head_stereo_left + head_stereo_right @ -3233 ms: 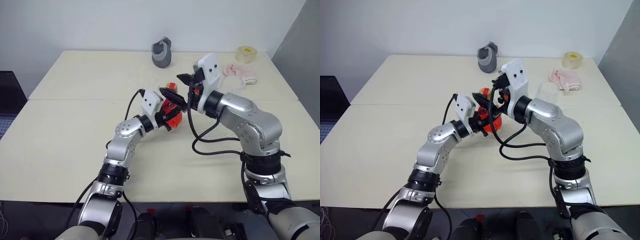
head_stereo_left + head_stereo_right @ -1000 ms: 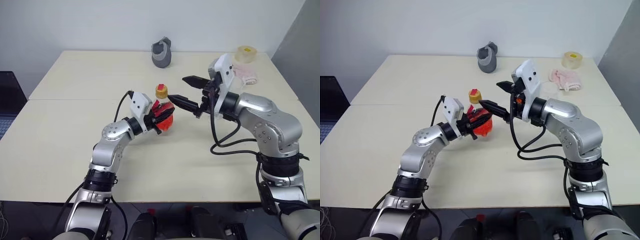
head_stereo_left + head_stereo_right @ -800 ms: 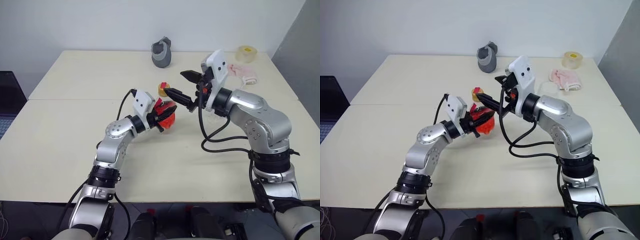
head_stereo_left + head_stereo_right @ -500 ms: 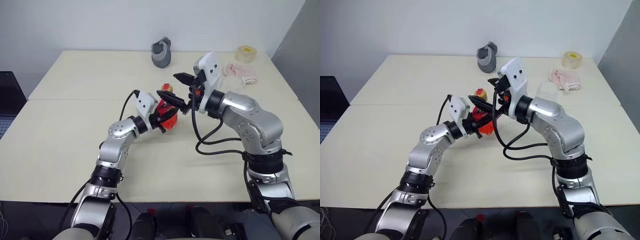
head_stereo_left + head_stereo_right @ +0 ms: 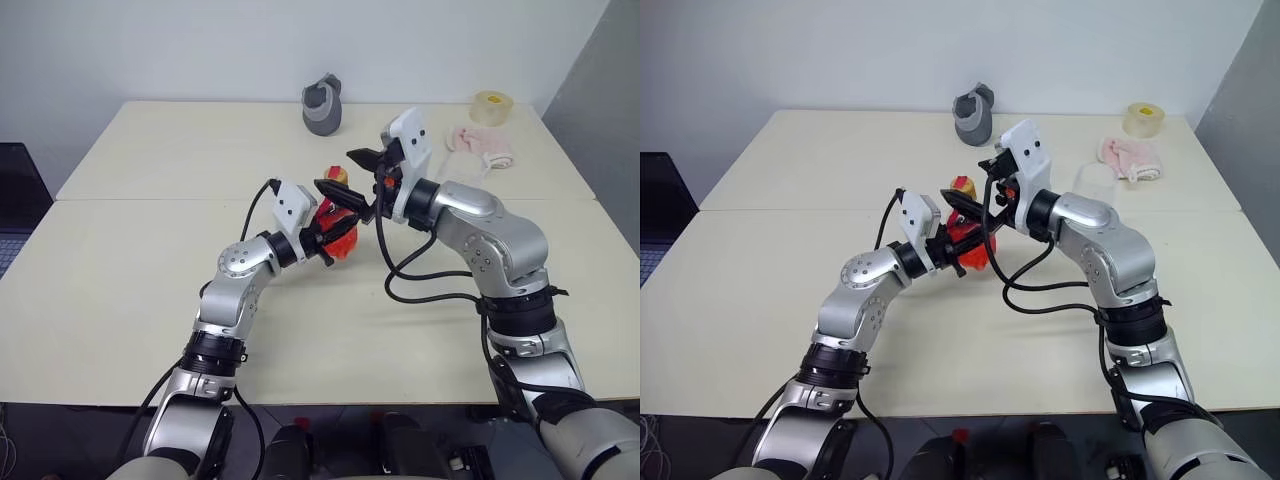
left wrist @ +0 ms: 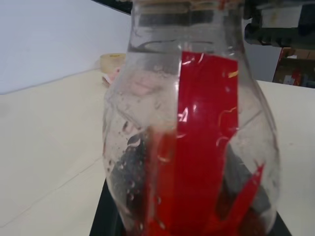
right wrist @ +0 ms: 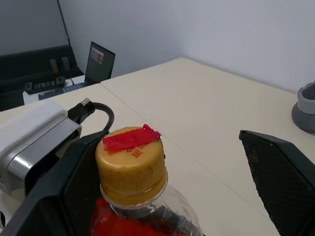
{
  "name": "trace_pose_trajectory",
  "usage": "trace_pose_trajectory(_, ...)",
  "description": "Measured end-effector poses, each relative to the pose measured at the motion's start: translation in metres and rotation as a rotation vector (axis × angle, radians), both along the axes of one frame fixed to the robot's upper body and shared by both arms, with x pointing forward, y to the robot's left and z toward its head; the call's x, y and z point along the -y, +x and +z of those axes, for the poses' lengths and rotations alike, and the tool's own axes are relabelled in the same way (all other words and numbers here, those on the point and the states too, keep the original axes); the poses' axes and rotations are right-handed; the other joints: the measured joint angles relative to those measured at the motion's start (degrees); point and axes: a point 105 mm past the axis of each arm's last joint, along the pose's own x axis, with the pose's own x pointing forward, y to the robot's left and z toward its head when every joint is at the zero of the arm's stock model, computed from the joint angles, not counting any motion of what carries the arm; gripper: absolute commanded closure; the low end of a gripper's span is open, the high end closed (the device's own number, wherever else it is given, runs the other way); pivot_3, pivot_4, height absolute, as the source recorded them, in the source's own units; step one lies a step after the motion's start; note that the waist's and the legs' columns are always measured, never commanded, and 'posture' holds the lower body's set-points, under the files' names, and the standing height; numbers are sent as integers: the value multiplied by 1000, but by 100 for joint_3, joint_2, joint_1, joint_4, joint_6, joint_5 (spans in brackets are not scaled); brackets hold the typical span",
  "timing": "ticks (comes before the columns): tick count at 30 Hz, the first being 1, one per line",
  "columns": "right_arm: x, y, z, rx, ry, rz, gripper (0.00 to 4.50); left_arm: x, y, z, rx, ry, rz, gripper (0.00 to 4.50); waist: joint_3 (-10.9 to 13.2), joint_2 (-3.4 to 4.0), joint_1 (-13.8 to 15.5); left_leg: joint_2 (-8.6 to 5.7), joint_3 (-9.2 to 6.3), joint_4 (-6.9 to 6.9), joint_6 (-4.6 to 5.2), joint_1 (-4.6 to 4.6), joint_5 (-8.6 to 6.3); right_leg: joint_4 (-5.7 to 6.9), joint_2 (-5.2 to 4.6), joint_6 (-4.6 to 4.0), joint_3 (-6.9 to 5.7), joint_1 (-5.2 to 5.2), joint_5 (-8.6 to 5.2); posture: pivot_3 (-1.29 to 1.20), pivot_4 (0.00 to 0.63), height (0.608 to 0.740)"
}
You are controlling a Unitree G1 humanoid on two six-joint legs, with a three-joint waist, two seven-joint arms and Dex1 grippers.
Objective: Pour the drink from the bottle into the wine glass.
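Left end effector (image 5: 330, 232) grips bottle (image 5: 336, 225); right end effector (image 5: 350, 180) flanks its cap (image 7: 130, 162).

- One bottle (image 5: 967, 243), red label outside, one yellow cap (image 7: 130, 160) on top.
- One wine glass (image 5: 1095, 183), clear.
- One grey object (image 5: 323, 104) at the table's (image 5: 150, 290) far edge.
- One tape roll (image 5: 489, 107).
- One pink cloth (image 5: 481, 145).
- Two hands: left hand (image 5: 330, 228), right hand (image 5: 352, 176).

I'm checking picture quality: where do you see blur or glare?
Left wrist view: the bottle is so near that it looks soft, with droplets and bright glints on its plastic. Right wrist view: the cap is sharp, the far laptop softer. Eye views: even light, soft shadows.
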Motion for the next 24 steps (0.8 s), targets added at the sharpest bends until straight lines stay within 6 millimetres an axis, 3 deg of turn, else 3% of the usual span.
trace_pose_trajectory(10, 27, -12, -3, -15, -7, 24, 9, 1, 0, -1, -4, 9, -5, 3475, 0, 0, 5, -2, 1, 1, 3, -2, -1, -2, 0, 0, 0, 1, 0, 0, 150, 740)
trace_pose_trajectory(13, 57, -5, -4, -23, -11, -70, 9, -6, 1, 0, 2, 19, 7, 3475, 0, 0, 10, -3, 5, 1, 6, -1, -3, -1, 1, 0, -1, 2, 0, 0, 150, 740)
trace_pose_trajectory(15, 65, -4, -5, -26, -11, -96, 9, -8, 1, 1, 4, 23, 8, 3475, 0, 0, 17, -2, 7, 0, 6, -1, -3, -2, 2, 0, 0, 2, 0, 0, 150, 740)
trace_pose_trajectory(24, 63, -15, -10, -37, -27, -37, 9, -5, -1, 1, 4, 21, -8, 3475, 0, 0, 1, 0, 8, 0, 6, -1, -3, -1, 2, 0, 0, 2, 0, 0, 150, 740)
